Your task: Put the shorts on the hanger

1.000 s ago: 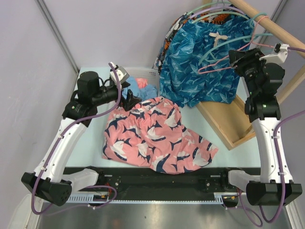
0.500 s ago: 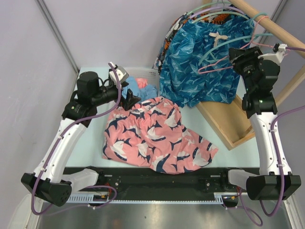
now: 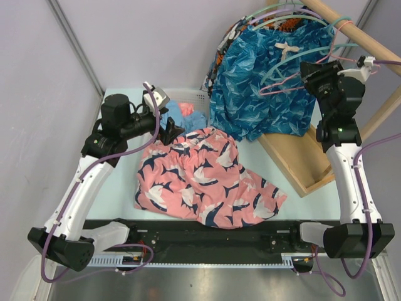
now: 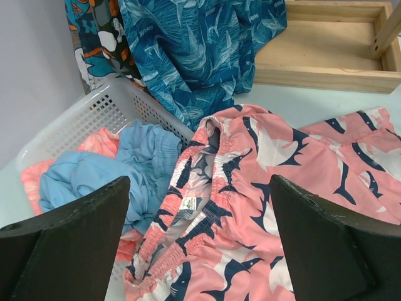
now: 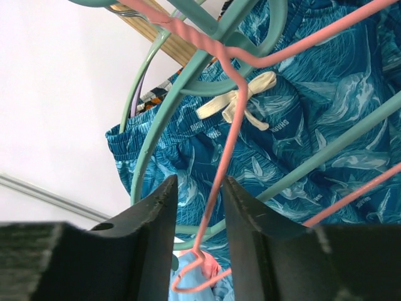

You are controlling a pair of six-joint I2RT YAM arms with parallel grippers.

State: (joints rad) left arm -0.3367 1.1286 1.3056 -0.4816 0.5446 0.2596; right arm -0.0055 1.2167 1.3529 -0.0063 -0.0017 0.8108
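The coral-pink shorts (image 3: 207, 179) with navy and white fish print lie spread on the table, waistband toward the basket. In the left wrist view the gathered waistband (image 4: 207, 182) lies open below. My left gripper (image 3: 170, 128) (image 4: 199, 183) is open wide and empty, hovering well above the waistband. The pink hanger (image 3: 285, 88) hangs on the rail in front of the blue shorts. My right gripper (image 3: 307, 70) (image 5: 200, 185) is raised at the hanger, narrowly open, with the hanger's pink wire (image 5: 225, 144) passing between its fingers and not clamped.
Blue leaf-print shorts (image 3: 263, 94) hang on teal hangers (image 5: 188, 94) from a wooden rod (image 3: 357, 31). A wooden rack base (image 3: 301, 160) stands at the right. A white basket (image 4: 94, 113) holds a light-blue garment (image 4: 81, 175) behind the shorts.
My right wrist has shifted a little sideways at the pink hanger. The left arm and the shorts have not moved.
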